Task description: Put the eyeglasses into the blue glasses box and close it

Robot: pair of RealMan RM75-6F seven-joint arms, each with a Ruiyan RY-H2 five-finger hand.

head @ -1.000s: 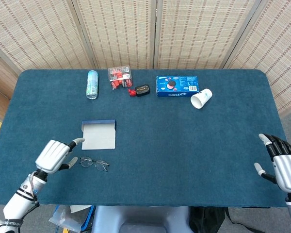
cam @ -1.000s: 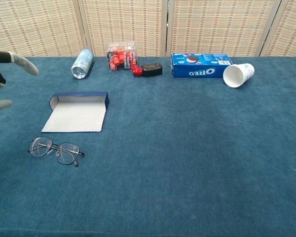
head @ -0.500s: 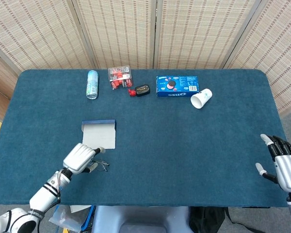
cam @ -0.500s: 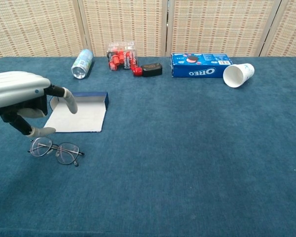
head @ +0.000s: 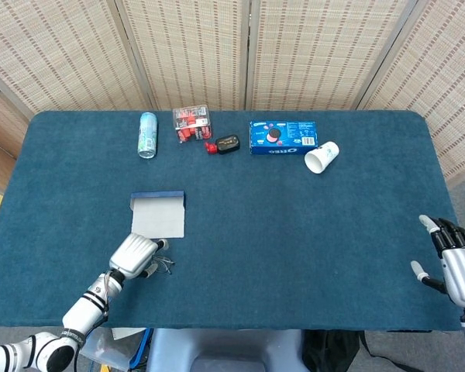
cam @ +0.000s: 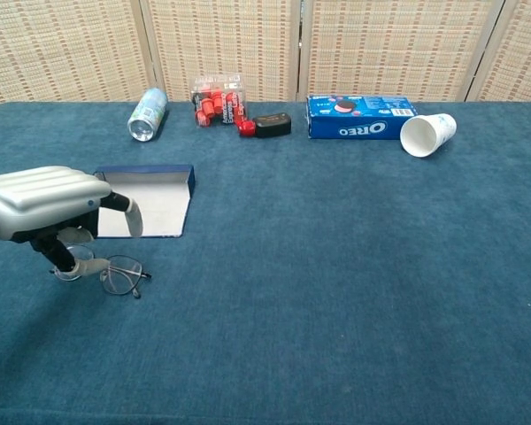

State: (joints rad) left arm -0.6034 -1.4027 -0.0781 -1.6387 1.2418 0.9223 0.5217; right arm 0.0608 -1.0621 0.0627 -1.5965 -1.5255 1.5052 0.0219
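Note:
The eyeglasses [cam: 117, 274] lie flat on the blue table [head: 294, 232], just in front of the open blue glasses box [cam: 146, 208], whose white inside faces up. My left hand [cam: 49, 204] hangs directly over the left half of the eyeglasses with its fingers [cam: 128, 214] pointing mostly rightward and apart; its thumb reaches the left lens. In the head view the left hand [head: 136, 254] covers most of the eyeglasses [head: 165, 266], close to the box [head: 159, 215]. My right hand [head: 453, 263] hangs open above the table's right edge, holding nothing.
Along the back edge lie a can [head: 147, 134], a clear case of red items [head: 191, 121], a small black object [head: 228, 143], an Oreo box [head: 284, 136] and a tipped paper cup [head: 322, 157].
My left hand has swept from the left side of the table rightward and down onto the eyeglasses. The eyeglasses and box have not shifted. The right hand is nearly still.

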